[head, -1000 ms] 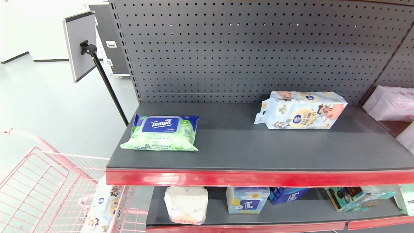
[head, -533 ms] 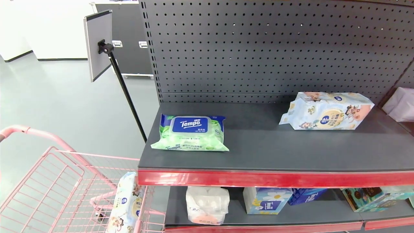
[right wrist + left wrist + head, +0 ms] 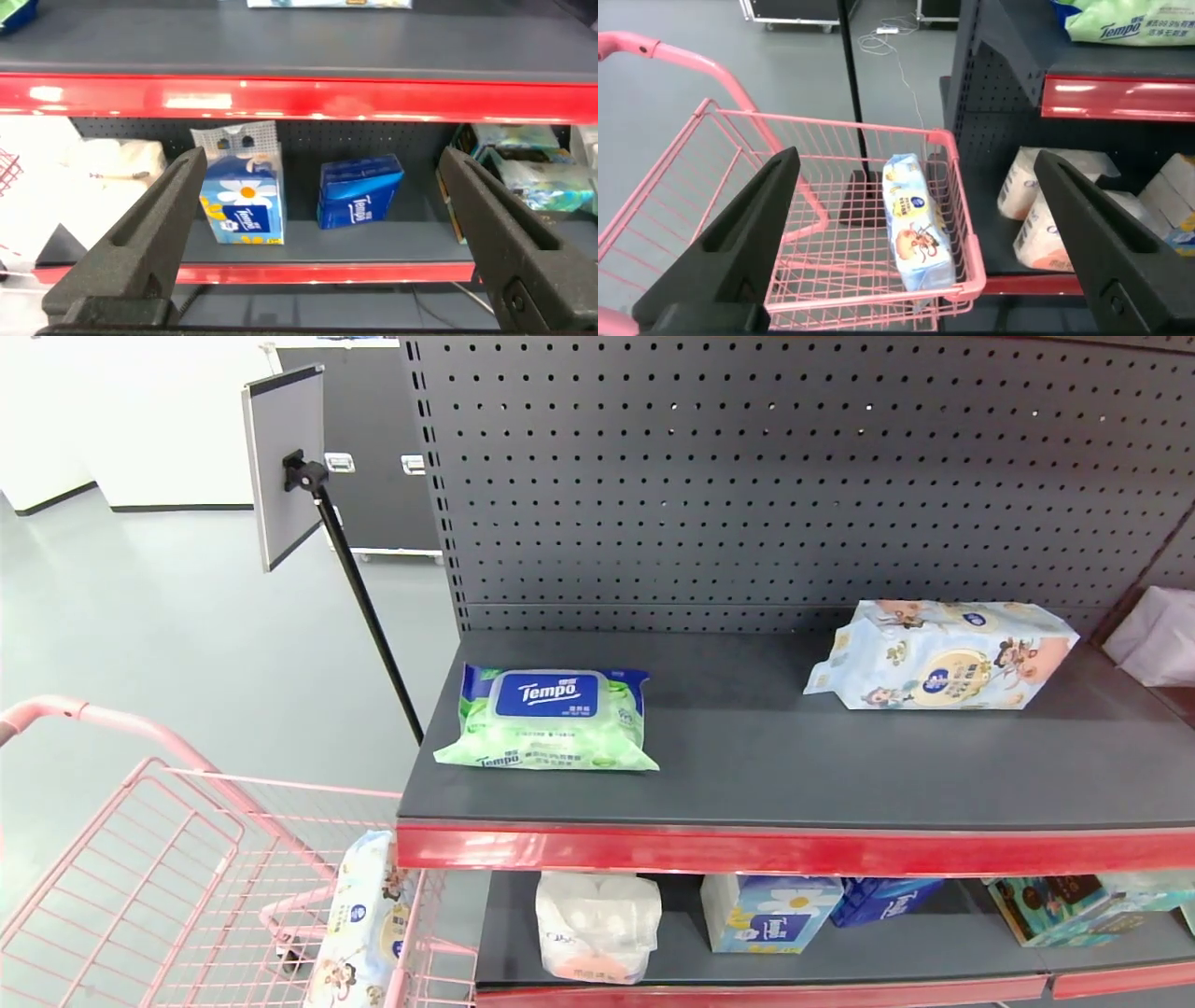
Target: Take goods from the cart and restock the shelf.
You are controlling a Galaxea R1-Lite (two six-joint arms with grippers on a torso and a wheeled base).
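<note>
Pink cart (image 3: 280,784) holding tissue pack (image 3: 364,915), grey shelf (image 3: 794,775) alongside

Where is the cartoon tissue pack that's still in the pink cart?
In the head view, low on the robot's left: the cartoon pack stands on edge in the corner of the pink cart nearest the shelf, below the green wipes pack.

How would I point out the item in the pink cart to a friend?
Left of the red-edged shelf stands a pink wire cart. Against its side nearest the shelf is a pale blue cartoon-printed pack. Unlike the similar pack on the shelf, it sits alone inside the wire basket.
</note>
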